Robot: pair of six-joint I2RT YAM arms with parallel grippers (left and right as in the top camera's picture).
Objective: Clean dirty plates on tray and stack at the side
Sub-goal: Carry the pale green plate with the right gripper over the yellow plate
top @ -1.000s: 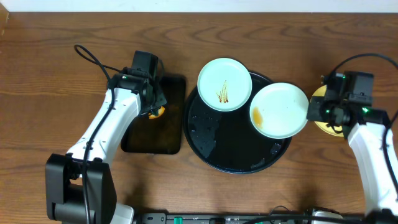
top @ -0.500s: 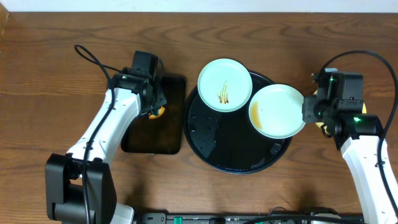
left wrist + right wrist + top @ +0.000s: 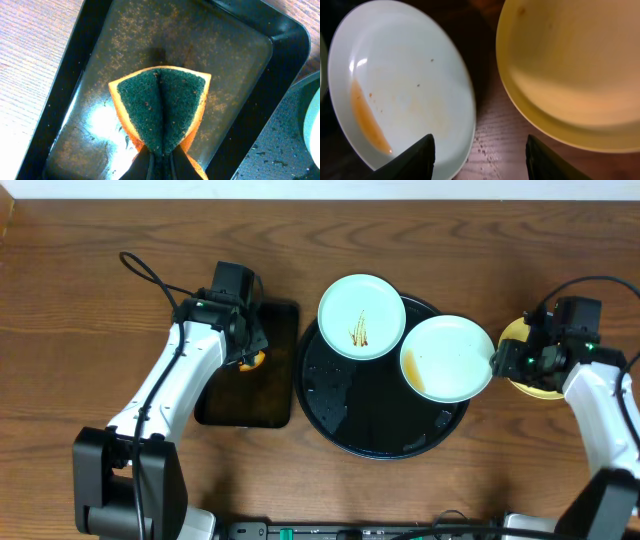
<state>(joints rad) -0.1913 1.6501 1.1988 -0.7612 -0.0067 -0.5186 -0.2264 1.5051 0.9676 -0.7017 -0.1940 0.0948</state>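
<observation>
Three plates (image 3: 361, 315) (image 3: 449, 357) (image 3: 570, 70), one round tray (image 3: 370, 425), one rectangular tray (image 3: 245, 408), one sponge (image 3: 160, 107).

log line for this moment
left fingers shut on sponge over small tray | right fingers open between blue plate and yellow plate | both blue plates smeared, on round tray

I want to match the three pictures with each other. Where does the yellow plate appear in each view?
Overhead: the yellow plate is at the far right, partly hidden, beside the round black tray.
Left wrist: not in it.
Right wrist: it fills the upper right corner.
Shared landmark: the pale plate with the orange smear, directly left of it in the overhead and right wrist views.
</observation>
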